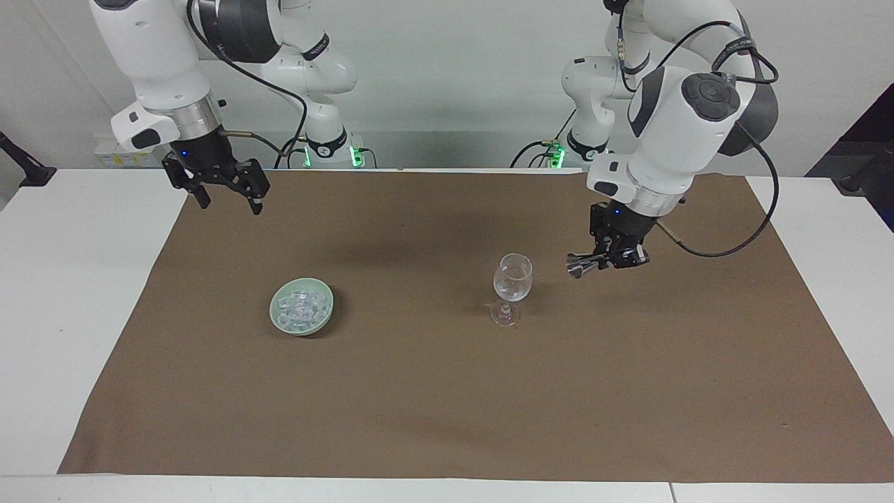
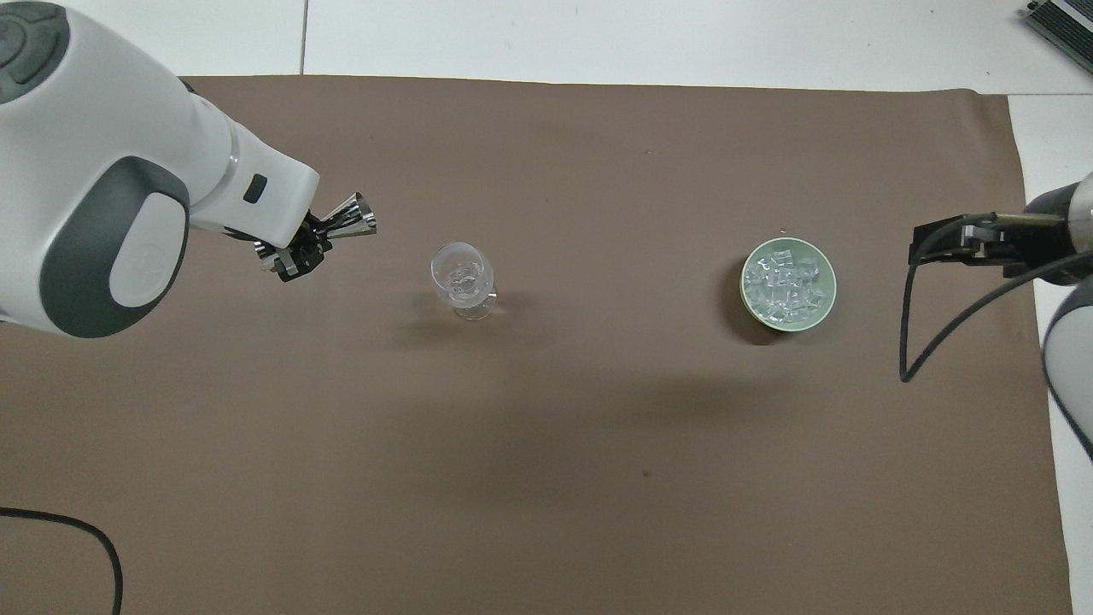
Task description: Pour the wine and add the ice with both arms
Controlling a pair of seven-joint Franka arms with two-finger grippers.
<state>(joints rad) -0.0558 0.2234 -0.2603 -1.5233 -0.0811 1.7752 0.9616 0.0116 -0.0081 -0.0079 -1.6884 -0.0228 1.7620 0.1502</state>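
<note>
A big brown cloth (image 1: 447, 391) covers the middle of the white table (image 1: 70, 279). A clear wine glass (image 1: 512, 286) stands upright on the cloth, about in the middle. I can see it from above too (image 2: 462, 278), and there seem to be some clear bits in its bowl, but I cannot tell just what they are.

The left gripper (image 1: 609, 257) hangs in the air over the cloth, beside the glass and toward the left arm's end of the table. Its fingers are closed tight on a small shiny metal cup (image 1: 578, 265). The cup has a cone shape and lies tipped on its side, with its wide mouth pointing at the glass. The cup and the glass are apart and do not touch. From above, the little cup (image 2: 353, 219) sticks out of the gripper (image 2: 299, 252) toward the glass.

The ice (image 1: 302, 305) is a heap of little clear cubes. It sits in a pale green bowl (image 1: 327, 302) on the cloth, toward the right arm's end of the table, well apart from the glass.

The right gripper (image 1: 223, 187) hangs in the air over the edge of the cloth at its own end of the table. Its fingers are spread wide and hold nothing. It is moving toward the ice bowl.
</note>
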